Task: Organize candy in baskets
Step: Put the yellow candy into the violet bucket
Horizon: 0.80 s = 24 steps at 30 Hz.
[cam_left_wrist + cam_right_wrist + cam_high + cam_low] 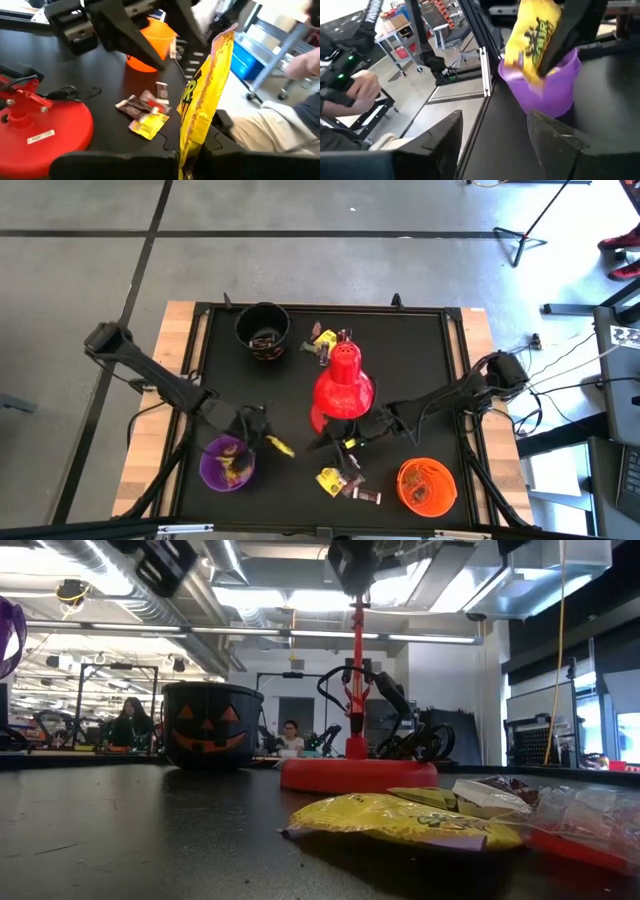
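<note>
My left gripper (262,432) is shut on a yellow candy bag (280,447) just right of the purple bucket (228,463), lifted off the table. The right wrist view shows that bag (535,40) close to the purple bucket's rim (545,87). My right gripper (345,438) is open and touches nothing, in front of the red lamp's base. Below it lies a small pile of candy (340,480), yellow, brown and silvery. The orange bucket (427,485) stands at the near right and the black bucket (262,330) at the far side, with more candy (325,340) beside it. My left gripper pinches the yellow candy bag between its two fingers at one end (186,159). The bag stands up past the fingers, its free end (223,40) crinkled and clear of the table. In the right wrist view a dark finger (570,30) lies along the bag's side.
The red desk lamp (342,390) stands in the middle of the table between both arms, its round base (45,125) close to the candy pile (145,112). A raised black frame (455,310) borders the table. A person's hand (360,90) shows beyond the table's edge.
</note>
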Motion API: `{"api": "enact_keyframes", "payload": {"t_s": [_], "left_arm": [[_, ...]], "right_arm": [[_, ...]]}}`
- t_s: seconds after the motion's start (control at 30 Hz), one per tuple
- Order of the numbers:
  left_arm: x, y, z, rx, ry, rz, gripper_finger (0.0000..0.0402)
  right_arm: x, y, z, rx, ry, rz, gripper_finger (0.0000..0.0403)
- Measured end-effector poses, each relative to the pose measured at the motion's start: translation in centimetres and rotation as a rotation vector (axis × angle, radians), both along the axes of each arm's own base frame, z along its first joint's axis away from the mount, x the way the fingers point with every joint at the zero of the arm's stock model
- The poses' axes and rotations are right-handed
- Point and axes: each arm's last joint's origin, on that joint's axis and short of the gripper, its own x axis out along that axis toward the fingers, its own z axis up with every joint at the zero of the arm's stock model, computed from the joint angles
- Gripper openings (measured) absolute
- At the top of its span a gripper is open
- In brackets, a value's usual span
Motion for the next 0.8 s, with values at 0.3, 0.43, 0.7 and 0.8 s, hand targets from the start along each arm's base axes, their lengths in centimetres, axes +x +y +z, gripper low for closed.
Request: {"api": "enact_keyframes", "payload": {"t_s": [0.3, 0.43, 0.7, 0.8], "left_arm": [[-4.9, 1.1, 7.3, 0.057, 0.100, 0.014, 0.0002], [-6.3, 0.6, 7.8, 0.042, 0.237, -0.009, 0.0002], [-9.3, -0.7, 6.1, 0.016, 0.519, -0.058, 0.0002], [-10.3, -1.0, 5.7, 0.060, 0.560, -0.049, 0.0002]], "right_arm": [[-0.8, -0.7, 2.4, -0.005, -0.069, -0.143, 0.0203], [-0.7, -1.0, 2.4, -0.042, -0.079, -0.218, 0.0198], [-0.6, -1.3, 2.4, -0.055, -0.083, -0.339, 0.0198], [-0.6, -1.4, 2.4, -0.057, -0.083, -0.371, 0.0198]]}}
